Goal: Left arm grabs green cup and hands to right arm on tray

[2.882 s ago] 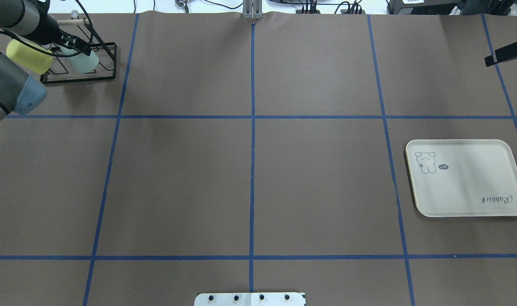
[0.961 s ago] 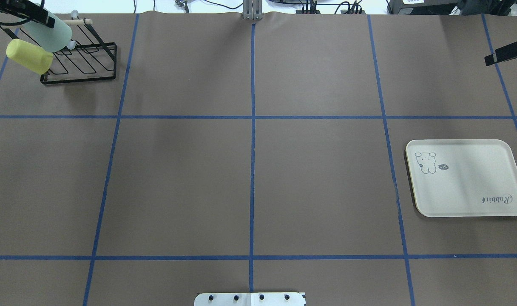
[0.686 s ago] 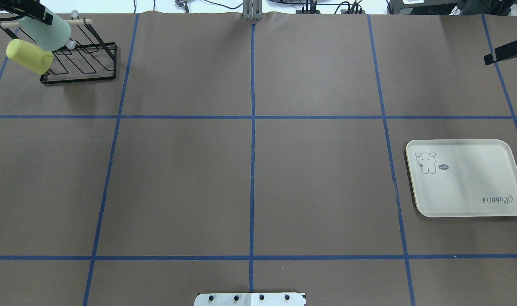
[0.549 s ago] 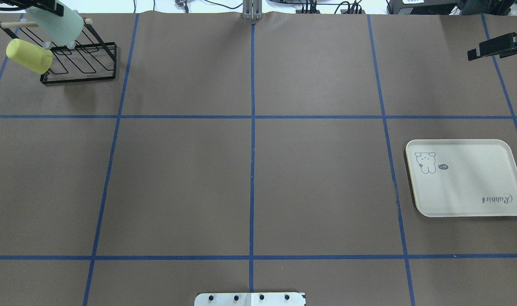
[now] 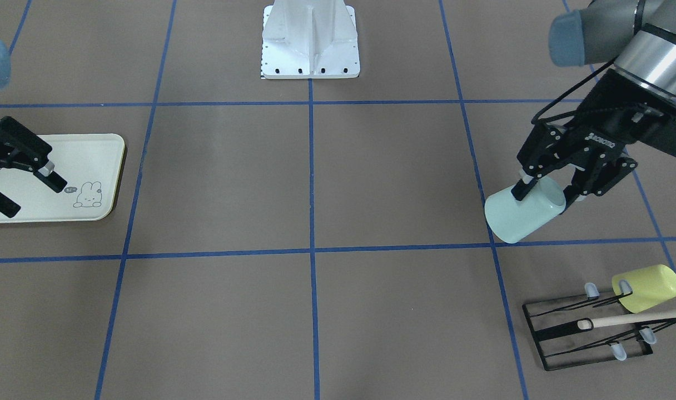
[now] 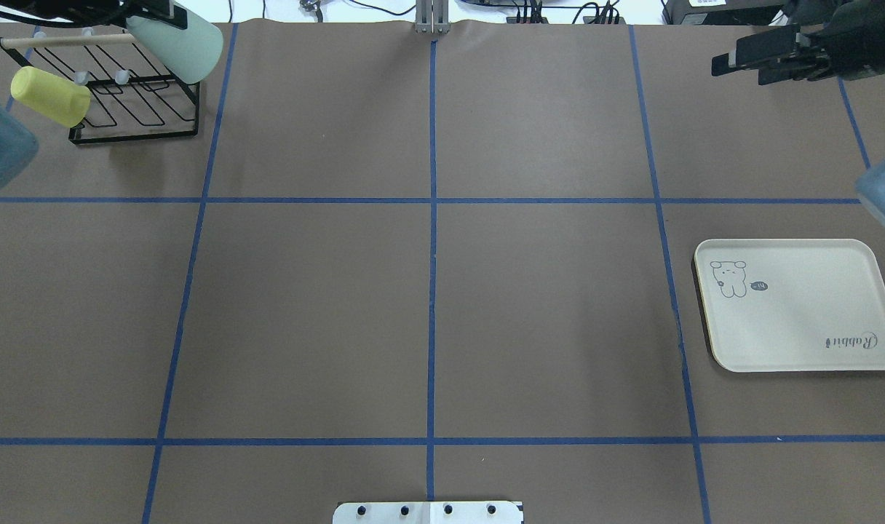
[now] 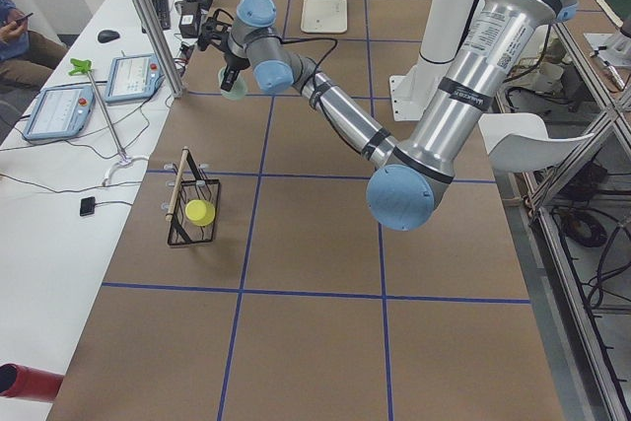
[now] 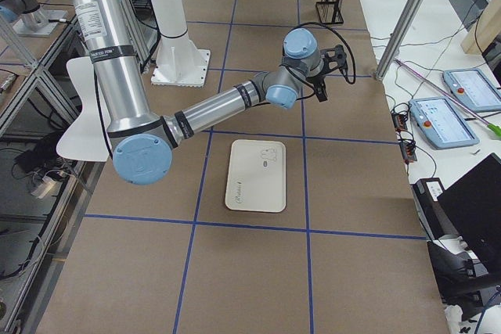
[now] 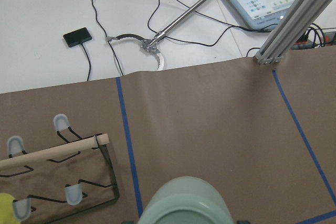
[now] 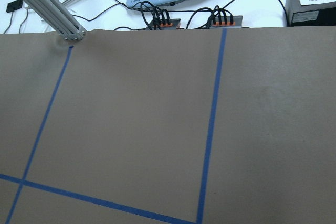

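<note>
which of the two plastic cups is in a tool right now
The pale mint-green plastic cup, gripped by the left arm's tool; the yellow-green plastic cup sits on the black wire rack.

Brown paper (image 6: pixel 304 313) covers the table, gridded with blue tape lines (image 6: pixel 431 291). At nine o'clock in the left-end view, a white bench (image 7: pixel 39 263) carries two tablets (image 7: pixel 61 110) and cables.

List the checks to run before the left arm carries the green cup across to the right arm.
1. The green cup sits between the left gripper jaws: ok.
2. That cup hangs apart from the rack: ok.
3. The yellow-green cup sits on the rack: ok.
4. The right gripper has its jaws open to receive: ok.
5. The tray surface is bare: ok.
6. Grip firm enough for the carry: cannot tell.
</note>
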